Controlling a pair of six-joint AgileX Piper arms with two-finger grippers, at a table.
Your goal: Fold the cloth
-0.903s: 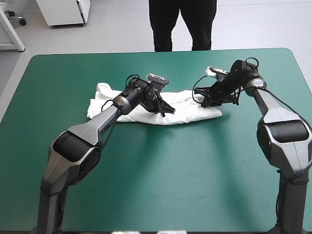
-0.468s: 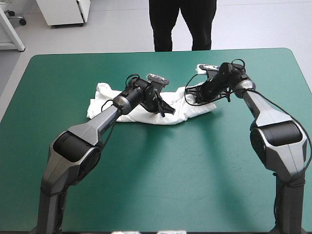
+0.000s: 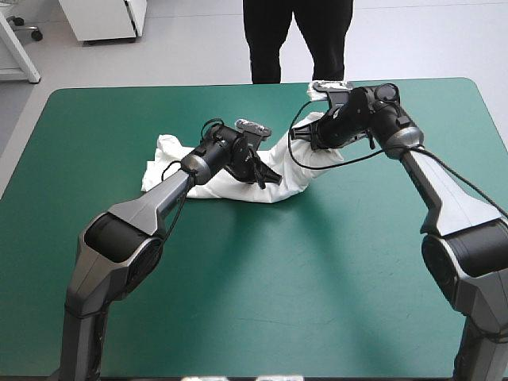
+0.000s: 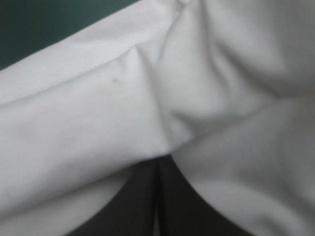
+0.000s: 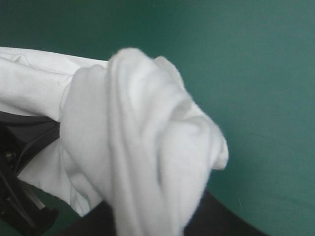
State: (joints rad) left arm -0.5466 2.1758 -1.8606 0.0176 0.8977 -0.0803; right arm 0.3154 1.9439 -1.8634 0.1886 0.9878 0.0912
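Since the earlier frame, the right hand [image 3: 316,136], clamped on the white T-shirt [image 3: 226,186], has lifted its right end toward the far left. The left hand [image 3: 267,176] is clamped on the T-shirt's middle, on the worktop [image 3: 317,270]. The bunched end may slip free or land crooked.

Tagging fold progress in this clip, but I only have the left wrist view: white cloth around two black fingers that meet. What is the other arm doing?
Observer: The right gripper is shut on the T-shirt's right end, lifted off the table.
Operator: Where is the rest?
Observer: On the table, a crumpled band running leftward past the left gripper.
Operator: Is the lifted end laid over yet?
Observer: No; the right wrist view shows it bunched over that gripper's fingers, bare table behind.
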